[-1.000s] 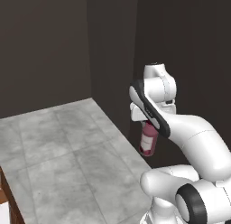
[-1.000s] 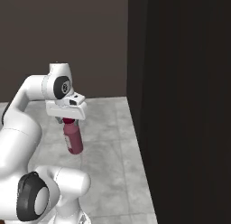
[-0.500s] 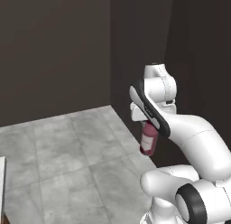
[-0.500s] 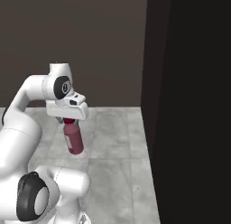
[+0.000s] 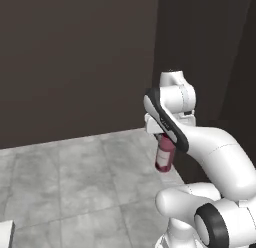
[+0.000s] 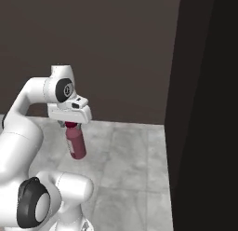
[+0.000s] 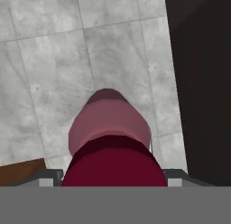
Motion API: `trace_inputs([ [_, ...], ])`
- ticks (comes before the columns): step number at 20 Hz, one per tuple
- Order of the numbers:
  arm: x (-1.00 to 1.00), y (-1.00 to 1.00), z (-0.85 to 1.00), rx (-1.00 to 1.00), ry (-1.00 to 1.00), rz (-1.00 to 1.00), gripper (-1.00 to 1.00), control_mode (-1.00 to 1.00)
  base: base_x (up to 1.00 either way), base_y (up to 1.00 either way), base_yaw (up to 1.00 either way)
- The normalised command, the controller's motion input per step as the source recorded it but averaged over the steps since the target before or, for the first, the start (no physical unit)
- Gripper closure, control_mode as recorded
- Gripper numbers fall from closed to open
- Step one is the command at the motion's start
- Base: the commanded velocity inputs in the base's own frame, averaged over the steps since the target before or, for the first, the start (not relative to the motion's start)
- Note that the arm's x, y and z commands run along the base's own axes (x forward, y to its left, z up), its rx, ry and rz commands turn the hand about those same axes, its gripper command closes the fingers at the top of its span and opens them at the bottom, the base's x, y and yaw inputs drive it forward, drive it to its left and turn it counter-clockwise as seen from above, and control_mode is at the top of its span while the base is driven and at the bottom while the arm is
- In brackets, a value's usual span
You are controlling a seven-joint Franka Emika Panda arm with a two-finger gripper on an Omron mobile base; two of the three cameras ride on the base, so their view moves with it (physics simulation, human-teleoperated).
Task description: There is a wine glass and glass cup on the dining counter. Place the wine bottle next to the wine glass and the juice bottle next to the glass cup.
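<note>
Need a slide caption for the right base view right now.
Claw shut on the juice bottle, carried by its cap above the grey tiled floor beside a dark wall.

Arm raised, folded; tool (image 6: 70,126) pointing down, clamped on juice bottle (image 6: 76,144).

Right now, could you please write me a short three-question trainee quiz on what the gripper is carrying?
1. True or false: the gripper is shut on the juice bottle.
2. The bottle's liquid is: A green, B pink-magenta, C clear.
3. Fill in: the bottle hangs above the grey tiled ____.

Key: 1 true; 2 B; 3 floor.
</note>
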Motion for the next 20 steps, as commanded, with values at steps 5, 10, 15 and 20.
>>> trace_inputs([
  [5,0.0,0.0,0.0,0.0,0.0,0.0,1.0,1.0,0.89,-0.04,0.27],
  [10,0.0,0.0,0.0,0.0,0.0,0.0,1.0,1.0,0.87,-0.02,0.32],
  [15,0.0,0.0,0.0,0.0,0.0,0.0,1.0,1.0,0.81,-0.01,0.4],
  [20,0.0,0.0,0.0,0.0,0.0,0.0,1.0,1.0,0.77,-0.03,0.45],
])
